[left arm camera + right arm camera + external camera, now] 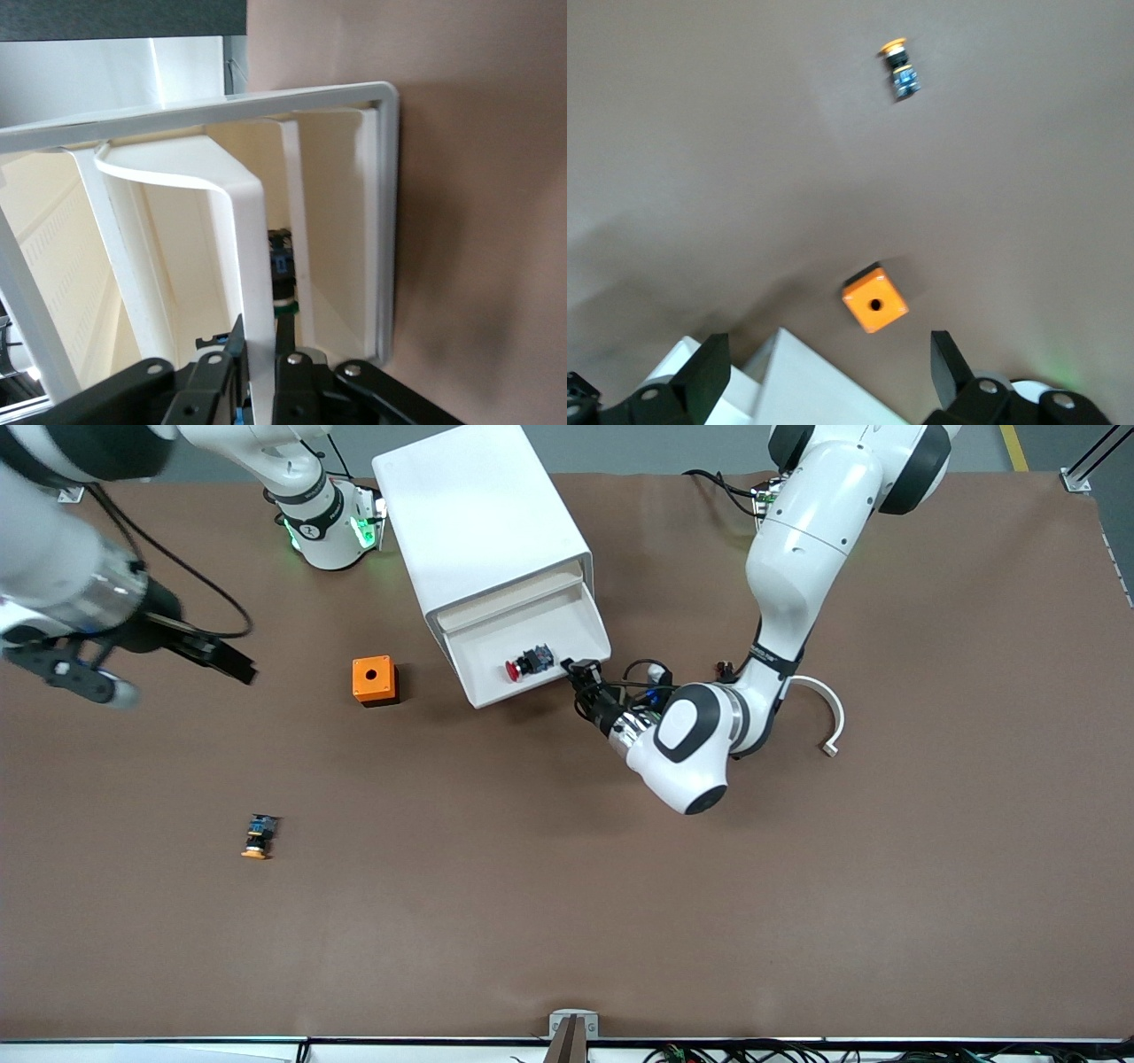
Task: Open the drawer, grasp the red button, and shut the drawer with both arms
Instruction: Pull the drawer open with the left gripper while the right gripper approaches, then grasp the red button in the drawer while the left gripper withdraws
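Observation:
The white drawer (485, 677) stands pulled out of the white cabinet (478, 522). In it lies the button (529, 662), red cap toward the right arm's end; the left wrist view shows only its black-and-blue body (282, 258), partly hidden by the handle. My left gripper (580, 669) is at the drawer's front, shut on the thin white handle strip (252, 239), one finger on each side of it (260, 341). My right gripper (188, 686) hangs open and empty over the table toward the right arm's end, its fingers (948, 363) wide apart.
An orange cube with a round hole (374, 679) (874, 304) sits beside the cabinet. A button with an orange-yellow cap (259, 838) (900, 69) lies nearer the front camera. A white curved piece (824, 713) lies by the left arm.

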Robot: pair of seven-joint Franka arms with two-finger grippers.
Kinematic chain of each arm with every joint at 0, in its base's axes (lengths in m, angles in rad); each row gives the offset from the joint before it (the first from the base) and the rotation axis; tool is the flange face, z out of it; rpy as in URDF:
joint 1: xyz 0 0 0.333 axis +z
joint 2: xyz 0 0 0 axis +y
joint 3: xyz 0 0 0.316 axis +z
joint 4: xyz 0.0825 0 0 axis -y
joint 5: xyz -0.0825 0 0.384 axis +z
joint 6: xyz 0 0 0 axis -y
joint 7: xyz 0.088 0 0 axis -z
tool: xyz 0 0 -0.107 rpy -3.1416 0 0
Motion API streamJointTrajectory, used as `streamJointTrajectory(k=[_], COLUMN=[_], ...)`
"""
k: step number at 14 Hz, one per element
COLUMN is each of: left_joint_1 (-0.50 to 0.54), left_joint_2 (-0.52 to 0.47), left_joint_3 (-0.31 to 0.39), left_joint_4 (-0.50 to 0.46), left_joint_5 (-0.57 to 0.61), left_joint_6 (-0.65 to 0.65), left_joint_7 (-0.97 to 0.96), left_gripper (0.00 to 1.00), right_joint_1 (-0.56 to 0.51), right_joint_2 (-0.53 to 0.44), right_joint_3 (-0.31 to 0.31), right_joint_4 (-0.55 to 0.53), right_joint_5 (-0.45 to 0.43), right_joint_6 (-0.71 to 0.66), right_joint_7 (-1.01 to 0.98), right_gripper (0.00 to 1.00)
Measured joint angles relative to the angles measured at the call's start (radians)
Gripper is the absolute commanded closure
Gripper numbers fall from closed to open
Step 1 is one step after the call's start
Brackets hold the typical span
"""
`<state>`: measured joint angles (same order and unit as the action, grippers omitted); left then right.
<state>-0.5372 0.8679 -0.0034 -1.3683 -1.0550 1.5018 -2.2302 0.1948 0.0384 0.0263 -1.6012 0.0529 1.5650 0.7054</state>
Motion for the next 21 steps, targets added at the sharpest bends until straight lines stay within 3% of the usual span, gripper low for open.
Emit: streamJointTrajectory(k=[4,5,6,10,15,19,21], left_joint_1=[0.052,0.059,0.066,0.13,0.274,0.28,0.279], left_joint_2=[0.002,0.002,0.002,-0.003,-0.018,-0.02,-0.023], left_joint_3=[0.002,0.002,0.002,0.011,0.016,0.066,0.072], left_joint_4=[0.001,0.005,0.011,0.07,0.096,0.13,0.138], left_joint_5=[-0.017,-0.019,-0.02,-0.014,0.123,0.172,0.261], left_joint_6=[0.004,0.005,0.005,0.003,-0.057,-0.057,-0.057], left_joint_7=[0.056,0.06,0.06,0.128,0.374,0.543,0.626], left_gripper=[0.37,0.18,0.08,0.06,0.01,0.01,0.01], right_joint_1=[0.141,0.178,0.215,0.331,0.472,0.542,0.557], right_joint_2=[0.065,0.083,0.101,0.168,0.242,0.259,0.259], right_joint_3=[0.003,0.004,0.004,0.004,0.003,0.003,0.002], right_joint_4=[-0.008,-0.009,-0.01,-0.019,-0.086,-0.195,-0.23], right_joint_5=[0.024,0.035,0.051,0.079,0.08,0.08,0.08], right_joint_6=[0.098,0.125,0.149,0.265,0.46,0.597,0.632], right_joint_7=[0.274,0.334,0.388,0.588,0.779,0.834,0.853], right_gripper=[0.0,0.0,0.0,0.0,0.0,0.0,0.0])
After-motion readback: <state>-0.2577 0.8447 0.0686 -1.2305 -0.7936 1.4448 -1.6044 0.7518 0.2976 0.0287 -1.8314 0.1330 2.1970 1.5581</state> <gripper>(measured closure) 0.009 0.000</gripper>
